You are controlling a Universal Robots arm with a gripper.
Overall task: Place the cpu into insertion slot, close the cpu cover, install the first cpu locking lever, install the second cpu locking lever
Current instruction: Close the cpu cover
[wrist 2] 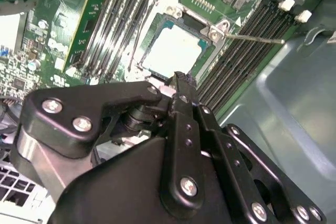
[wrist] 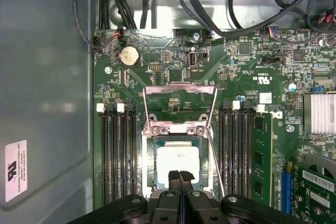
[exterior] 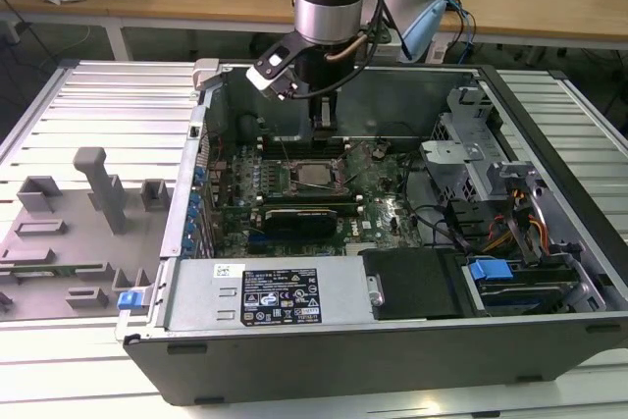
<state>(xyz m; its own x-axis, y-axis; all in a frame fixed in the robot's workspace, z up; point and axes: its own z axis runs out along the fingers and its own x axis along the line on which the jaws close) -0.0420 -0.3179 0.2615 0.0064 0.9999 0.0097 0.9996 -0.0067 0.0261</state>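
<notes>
The cpu (wrist: 178,163) lies flat in the insertion slot (wrist: 149,182) on the green board, its pale metal top showing in both wrist views (wrist 2: 176,51). Beyond it the cpu cover (wrist: 180,89) stands swung open on its hinge, and the board shows through its window. Thin wire locking levers (wrist: 215,153) (wrist 2: 257,38) stick out unlatched beside the socket. My gripper (wrist: 180,176) is shut with nothing between its tips, which hover over the cpu's near edge. In the exterior view the gripper (exterior: 325,132) hangs inside the case just behind the socket (exterior: 315,176).
Black memory slots (wrist: 116,156) flank the socket on both sides. A long black card (exterior: 299,215) lies in front of it. Cables (wrist: 220,19) run along the board's far edge, the grey case wall (wrist: 44,93) stands close by, and drive bays (exterior: 510,233) sit at the exterior view's right.
</notes>
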